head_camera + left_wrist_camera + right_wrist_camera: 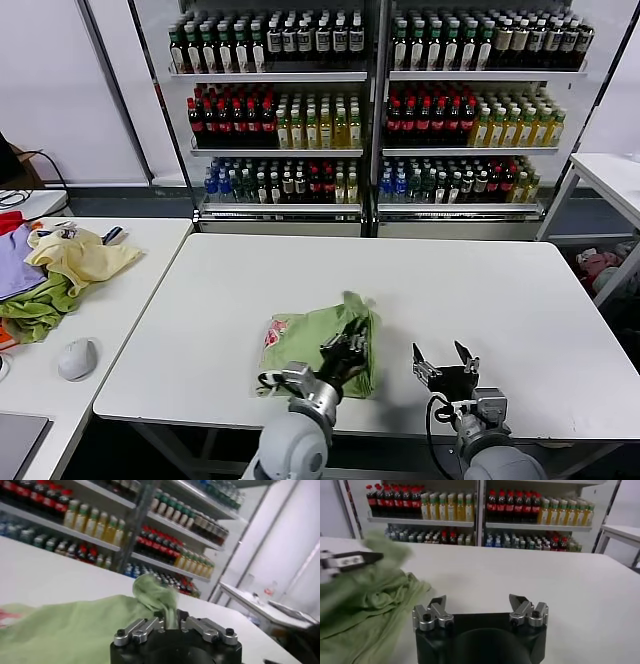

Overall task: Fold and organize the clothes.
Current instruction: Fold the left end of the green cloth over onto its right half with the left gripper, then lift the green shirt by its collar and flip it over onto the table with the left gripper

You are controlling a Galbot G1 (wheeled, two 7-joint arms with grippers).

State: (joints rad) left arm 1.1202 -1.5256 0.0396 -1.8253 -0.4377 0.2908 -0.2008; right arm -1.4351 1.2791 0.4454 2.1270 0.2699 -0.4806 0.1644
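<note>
The light green T-shirt (318, 340) lies crumpled on the white table (480, 290), its red-and-white print at its left end. My left gripper (350, 343) is opening to let go of a lifted fold of the shirt; in the left wrist view the gripper (170, 616) is at green cloth (150, 592) that rises in a peak. My right gripper (445, 358) is open and empty, just above the table to the right of the shirt. In the right wrist view the gripper (479, 602) faces bare table, with the shirt (375, 600) beside it.
A heap of pale yellow, darker green and purple garments (55, 270) lies on the side table at left, with a computer mouse (77, 358) near it. Drink coolers (375, 110) stand behind the table. Another white table (612, 175) stands at far right.
</note>
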